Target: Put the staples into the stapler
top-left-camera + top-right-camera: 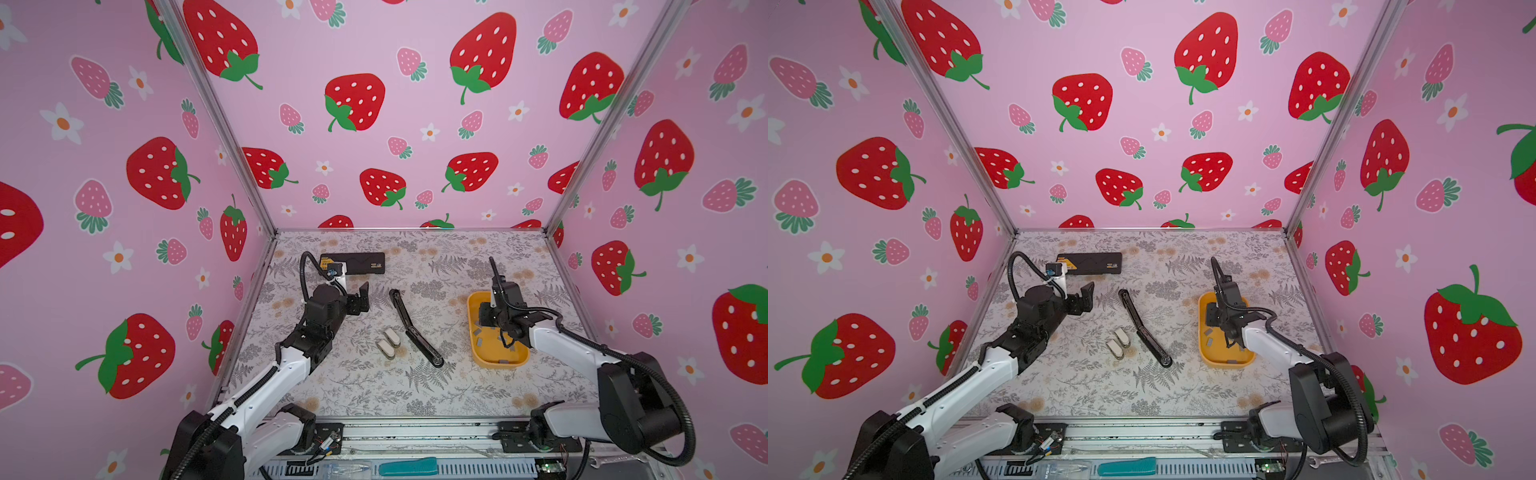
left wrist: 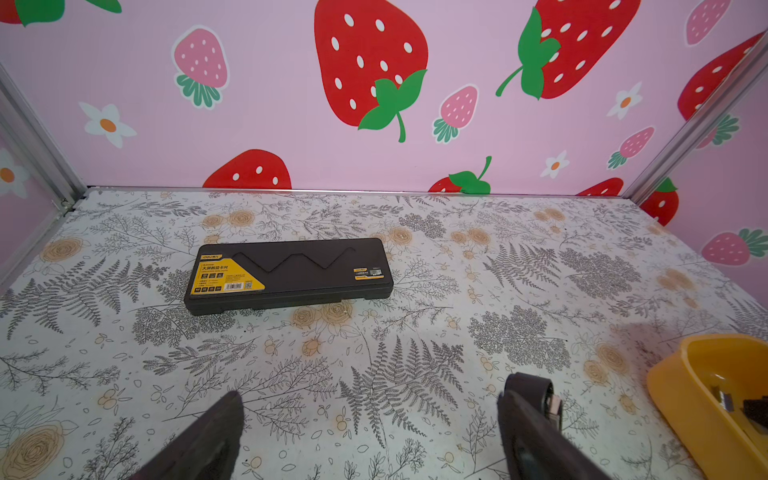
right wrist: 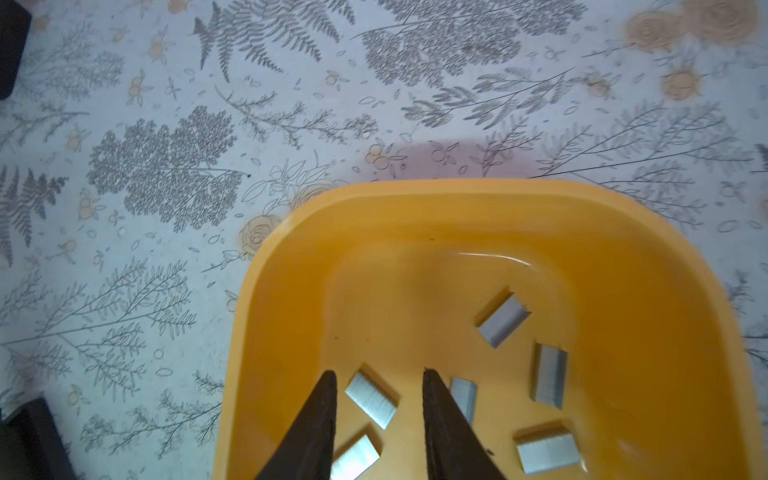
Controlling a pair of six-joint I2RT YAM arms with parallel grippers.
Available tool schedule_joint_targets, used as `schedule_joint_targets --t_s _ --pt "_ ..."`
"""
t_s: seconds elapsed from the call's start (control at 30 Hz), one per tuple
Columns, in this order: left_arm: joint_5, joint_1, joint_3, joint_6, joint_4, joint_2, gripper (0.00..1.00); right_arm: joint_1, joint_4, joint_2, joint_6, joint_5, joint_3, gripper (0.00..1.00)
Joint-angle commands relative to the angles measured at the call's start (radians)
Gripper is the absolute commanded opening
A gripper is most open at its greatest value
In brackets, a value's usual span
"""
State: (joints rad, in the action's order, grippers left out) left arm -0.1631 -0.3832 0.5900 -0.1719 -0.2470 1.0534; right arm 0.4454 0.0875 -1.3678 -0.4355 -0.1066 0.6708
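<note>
Where right hand (image 3: 378,373) straddles, staples (image 3: 371,400) lie diagonal

A flowery table inside pink strawberry walls

The table cover (image 1: 374,395) has grey ferns and pale orange flowers on it, and the walls (image 1: 415,37) are pink with big red strawberries and little white flowers. A long flat black case (image 1: 352,263) lies near the back on the left. It has a yellow label at one end and a zigzag line on its lid. A thin black bent bar (image 1: 415,328) lies flat in the middle, running from back to front. A yellow tray (image 1: 486,360) sits on the right, well apart from the case. At the very front, off the cover, lies a blue-green thing (image 1: 409,466) — too blurry to tell what.
</note>
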Motion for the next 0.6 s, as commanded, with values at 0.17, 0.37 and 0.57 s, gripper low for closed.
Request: schedule_joint_targets --t_s 0.17,0.37,0.57 --pt "0.017 0.004 0.058 0.016 -0.017 0.002 0.96 0.015 0.008 -0.041 0.034 0.004 -0.011 0.39" --pt "0.013 0.004 0.062 0.017 -0.013 0.002 0.96 0.015 0.005 -0.071 0.029 0.021 -0.029 0.40" --pt "0.014 0.004 0.064 0.017 -0.011 0.002 0.96 0.018 0.015 -0.071 0.020 0.014 -0.046 0.40"
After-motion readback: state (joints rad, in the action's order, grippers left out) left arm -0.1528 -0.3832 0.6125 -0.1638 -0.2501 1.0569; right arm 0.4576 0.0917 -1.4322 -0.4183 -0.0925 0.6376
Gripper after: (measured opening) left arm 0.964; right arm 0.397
